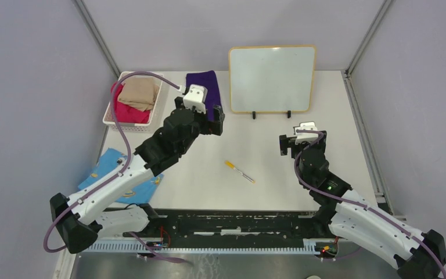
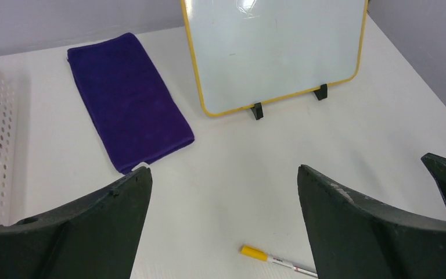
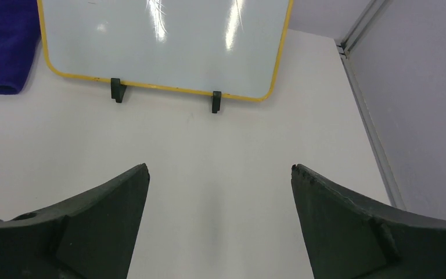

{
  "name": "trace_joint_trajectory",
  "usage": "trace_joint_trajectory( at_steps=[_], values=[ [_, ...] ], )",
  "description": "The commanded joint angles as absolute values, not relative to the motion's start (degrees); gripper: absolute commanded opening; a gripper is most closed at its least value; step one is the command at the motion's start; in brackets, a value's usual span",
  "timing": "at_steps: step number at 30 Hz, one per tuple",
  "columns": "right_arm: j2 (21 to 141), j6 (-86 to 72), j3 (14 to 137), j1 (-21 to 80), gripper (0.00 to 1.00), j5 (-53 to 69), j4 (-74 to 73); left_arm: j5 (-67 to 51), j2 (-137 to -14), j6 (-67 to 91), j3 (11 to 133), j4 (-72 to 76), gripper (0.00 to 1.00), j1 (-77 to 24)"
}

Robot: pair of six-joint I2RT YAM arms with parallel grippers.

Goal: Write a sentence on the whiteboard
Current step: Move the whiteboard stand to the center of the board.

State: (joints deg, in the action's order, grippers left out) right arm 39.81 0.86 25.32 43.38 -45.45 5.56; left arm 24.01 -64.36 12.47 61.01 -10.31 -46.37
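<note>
Yellow-framed whiteboard [image 1: 272, 78] stands upright on its black feet at the far side of the table [image 1: 209, 151], its face blank. Yellow-capped marker [image 1: 239, 171] lies flat between the arms, touching neither. Left gripper [image 2: 223, 174] and right gripper [image 3: 220, 168] hover above the table — fingers spread wide, holding nothing.

Table [image 1: 267, 168] with whiteboard [image 1: 272, 78], marker [image 1: 239, 171], purple cloth [image 1: 205, 81], basket [image 1: 110, 110], perhaps blue cloth [image 1: 101, 168].

Bright, even overhead light; glare streaks on the whiteboard [image 3: 162, 46]
</note>
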Motion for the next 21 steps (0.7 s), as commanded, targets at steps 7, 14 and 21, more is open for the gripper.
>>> trace_joint_trajectory(
  at_steps=[7,14,21],
  values=[
    [42.5,3.9,29.0,43.3,0.94,-36.6,5.1,27.9,-59.1,5.6,57.7,-5.1,1.0,-48.9],
    [47.5,-4.3,29.7,41.3,0.89,-34.6,3.2,31.7,-59.4,5.9,58.0,-6.3,1.0,-49.4],
    [53.1,-15.9,26.2,28.8,0.81,-28.7,9.8,33.0,-58.4,7.3,57.9,-6.3,0.99,-49.7]
  ],
)
